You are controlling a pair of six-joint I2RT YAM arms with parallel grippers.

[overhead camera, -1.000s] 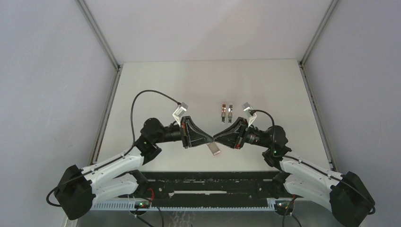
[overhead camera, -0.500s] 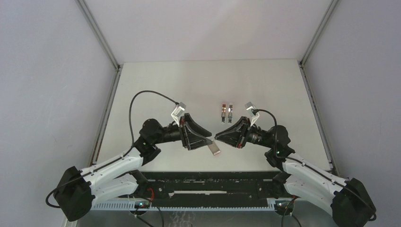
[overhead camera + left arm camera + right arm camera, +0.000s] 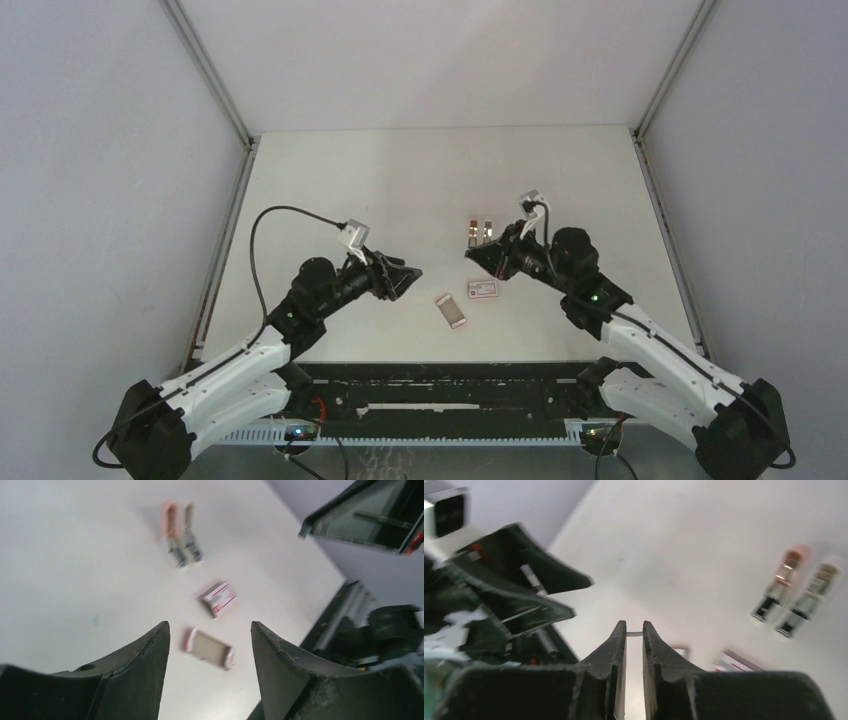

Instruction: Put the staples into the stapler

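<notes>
Now, tray (image 3: pixel 208 648): slid out of its carton, lying flat on the table (image 3: pixel 350 180) with pink-red end walls; its inside shows grey-beige, too blurred to tell what lies in it.
Carton sleeve (image 3: pixel 218 598): pink-red with a white label, just beside the tray and apart from it; its inside is hidden.
Writing: the label carries red marks, none readable.
Mini staplers: a pink one (image 3: pixel 172 535) and a beige one (image 3: pixel 190 532) lie side by side, parallel, beyond the carton.
Staples (image 3: pixel 634 634): a thin silvery sliver between the right fingertips, up off the table, near the staplers and carton.
Staples, direction: only a short edge shows, bridging the gap from finger to finger; I cannot tell how the long axis runs.
Right gripper (image 3: pixel 634 625): clenched nearly together on the staples.
Left gripper (image 3: pixel 209 627): fingers spread wide, nothing between them, above the tray.
</notes>
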